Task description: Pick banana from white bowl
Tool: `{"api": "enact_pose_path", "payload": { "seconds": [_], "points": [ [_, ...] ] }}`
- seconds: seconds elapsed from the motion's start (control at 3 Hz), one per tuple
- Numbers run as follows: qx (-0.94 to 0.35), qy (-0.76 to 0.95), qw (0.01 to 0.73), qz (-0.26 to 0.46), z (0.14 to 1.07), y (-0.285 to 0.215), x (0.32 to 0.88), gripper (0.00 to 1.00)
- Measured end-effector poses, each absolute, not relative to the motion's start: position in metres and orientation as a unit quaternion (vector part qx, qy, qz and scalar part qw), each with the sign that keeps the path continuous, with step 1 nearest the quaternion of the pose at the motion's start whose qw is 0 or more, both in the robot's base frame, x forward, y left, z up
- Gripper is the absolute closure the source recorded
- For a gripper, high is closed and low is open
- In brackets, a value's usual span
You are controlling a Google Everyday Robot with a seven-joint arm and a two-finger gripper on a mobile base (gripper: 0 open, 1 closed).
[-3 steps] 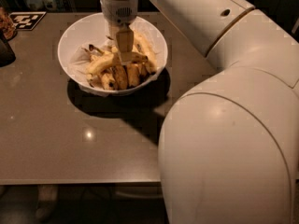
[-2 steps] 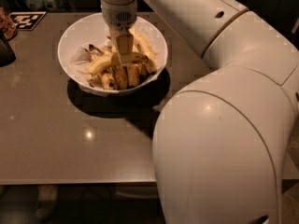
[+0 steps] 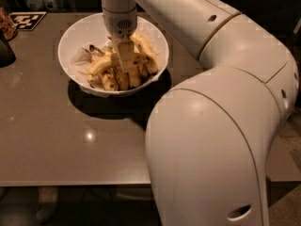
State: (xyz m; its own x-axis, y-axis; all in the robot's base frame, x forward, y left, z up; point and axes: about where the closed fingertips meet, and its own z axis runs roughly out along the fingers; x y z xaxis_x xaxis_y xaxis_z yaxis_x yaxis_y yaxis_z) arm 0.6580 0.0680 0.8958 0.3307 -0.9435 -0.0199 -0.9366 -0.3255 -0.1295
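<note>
Several brown-spotted bananas (image 3: 128, 79) lie heaped in the white bowl (image 3: 75, 39) on the desk (image 3: 56, 140); the banana (image 3: 101, 65), pale yellow and curved, rests on the left of the heap as seen, just beside the gripper (image 3: 125, 62). One white arm (image 3: 202, 27) reaches down from above, its gripper sunk into the middle of the pile; whether it is clenched or released cannot be told.

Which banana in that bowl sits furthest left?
The pale yellow curved banana, just left of the gripper down in the white bowl; the browner bananas lie toward the front.
</note>
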Motion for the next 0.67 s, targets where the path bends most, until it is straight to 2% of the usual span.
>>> {"api": "enact_pose_path", "payload": {
  "seconds": [0.33,0.67],
  "points": [
    [-0.814,0.577,0.056,-0.034,0.8890,0.0660,0.6576,0.58],
    [-0.814,0.576,0.071,-0.038,0.8877,0.0722,0.6647,0.82]
  ]
}}
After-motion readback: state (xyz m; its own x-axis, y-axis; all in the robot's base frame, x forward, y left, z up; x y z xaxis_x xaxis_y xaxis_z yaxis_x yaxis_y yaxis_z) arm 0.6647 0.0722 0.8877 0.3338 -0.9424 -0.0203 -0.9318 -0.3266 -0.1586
